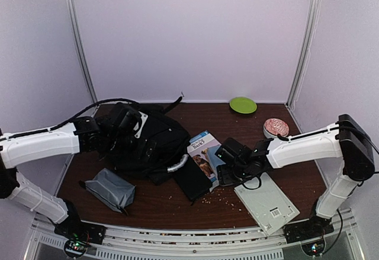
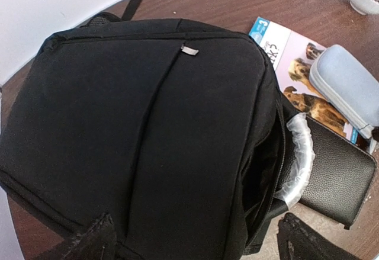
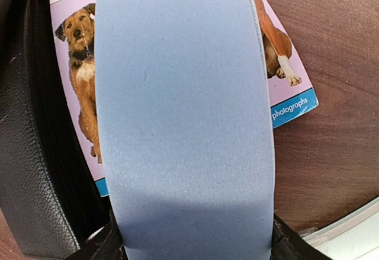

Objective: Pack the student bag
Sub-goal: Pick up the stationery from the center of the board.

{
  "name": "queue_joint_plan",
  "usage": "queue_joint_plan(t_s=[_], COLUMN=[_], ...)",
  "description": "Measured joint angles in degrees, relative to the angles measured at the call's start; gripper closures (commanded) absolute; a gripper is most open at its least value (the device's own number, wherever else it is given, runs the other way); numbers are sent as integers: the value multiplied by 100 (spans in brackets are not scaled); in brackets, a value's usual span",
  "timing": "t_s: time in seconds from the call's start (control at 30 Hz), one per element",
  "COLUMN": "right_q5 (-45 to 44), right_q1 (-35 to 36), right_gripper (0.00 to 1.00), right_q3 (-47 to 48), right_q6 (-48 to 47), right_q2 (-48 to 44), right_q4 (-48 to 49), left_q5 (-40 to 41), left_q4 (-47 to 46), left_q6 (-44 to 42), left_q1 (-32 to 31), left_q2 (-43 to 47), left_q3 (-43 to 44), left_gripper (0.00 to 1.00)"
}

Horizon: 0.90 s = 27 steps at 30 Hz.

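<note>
The student bag (image 1: 148, 138) is a large black backpack lying flat at the left middle of the table. In the left wrist view the bag (image 2: 148, 124) fills the frame, with a side zip pocket gaping open (image 2: 266, 180) and a plastic-wrapped handle (image 2: 301, 159) beside it. My left gripper (image 1: 125, 124) hovers over the bag, jaws wide open and empty (image 2: 198, 245). My right gripper (image 1: 228, 160) is closed round a light blue hard case (image 3: 183, 112), its fingers (image 3: 284, 243) pressed to both sides. The case lies on a dog picture book (image 1: 203, 150).
A flat black leather case (image 1: 192, 180) lies between bag and book. A grey zip pouch (image 1: 109, 189) is at front left, a white board (image 1: 266, 204) at front right. A green plate (image 1: 243, 104) and a pink-white bowl (image 1: 275, 127) stand at the back right.
</note>
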State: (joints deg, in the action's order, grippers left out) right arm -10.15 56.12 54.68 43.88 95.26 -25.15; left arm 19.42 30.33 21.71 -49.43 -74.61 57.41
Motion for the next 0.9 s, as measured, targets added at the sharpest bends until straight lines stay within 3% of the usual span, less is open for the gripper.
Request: queue_joint_plan(t_s=[0.27, 0.43, 0.53, 0.57, 0.73, 0.77, 0.9], right_q5=[184, 267, 291, 306, 420, 463, 643], right_q1=[0, 0, 0, 0, 4, 4, 22], right_gripper=[37, 38, 38, 38, 38, 38, 38], right_q3=[-262, -275, -275, -275, -271, -262, -160], right_q6=[-175, -234, -260, -267, -328, -350, -413], right_q2=[-627, -1217, -1521, -1617, -1932, -1958, -1965], right_q4=[-249, -385, -413, -424, -492, -511, -579], left_q5=[-68, 37, 81, 96, 122, 133, 245], left_q4=[195, 409, 455, 470, 597, 619, 743], left_q6=[-420, -507, -551, -566, -601, -625, -669], left_q1=[0, 0, 0, 2, 52, 57, 79], left_q2=[-1259, -1797, -2041, -2122, -2323, -2321, -2131], left_q3=[748, 1091, 1228, 1263, 1351, 1366, 1456], left_gripper=[4, 14, 34, 48, 95, 100, 100])
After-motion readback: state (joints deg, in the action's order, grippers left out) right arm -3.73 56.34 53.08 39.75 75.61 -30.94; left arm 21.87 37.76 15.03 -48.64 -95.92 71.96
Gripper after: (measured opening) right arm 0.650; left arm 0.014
